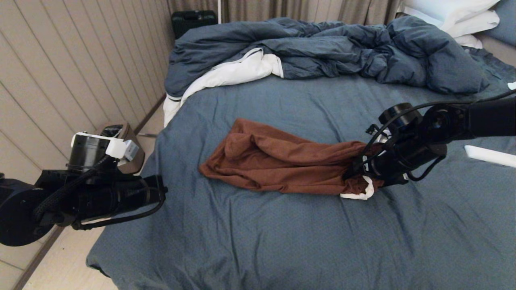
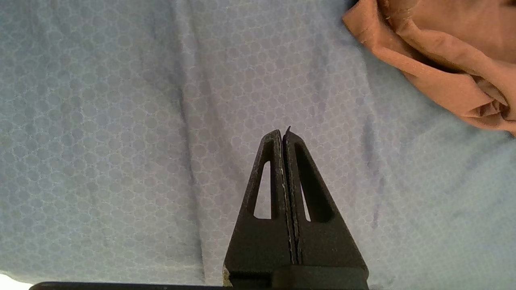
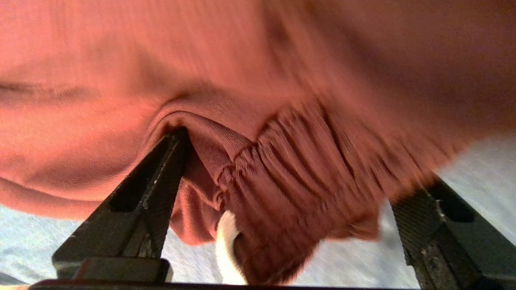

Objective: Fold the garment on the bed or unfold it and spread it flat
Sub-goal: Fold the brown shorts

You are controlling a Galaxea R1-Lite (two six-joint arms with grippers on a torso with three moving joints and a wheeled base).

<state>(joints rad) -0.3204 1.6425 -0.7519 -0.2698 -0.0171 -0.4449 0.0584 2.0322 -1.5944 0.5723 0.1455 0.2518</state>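
Filling most of the head view, the large bed with slate-blue sheet [image 1: 258, 225] carries a rumpled dark blue duvet with white lining [image 1: 322, 52] at its far side. The rust-brown knit shorts [image 1: 278, 161] lie bunched in the middle of the sheet. The right gripper [image 3: 290, 177] is at the gathered elastic waistband [image 3: 298, 161], jaws spread wide on both sides of it. The left gripper [image 2: 284, 135] hovers over bare sheet near the garment, jaws pressed together, holding nothing.

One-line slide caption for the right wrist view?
Right gripper open, fingers straddling the rust-brown shorts' gathered waistband above the bed.
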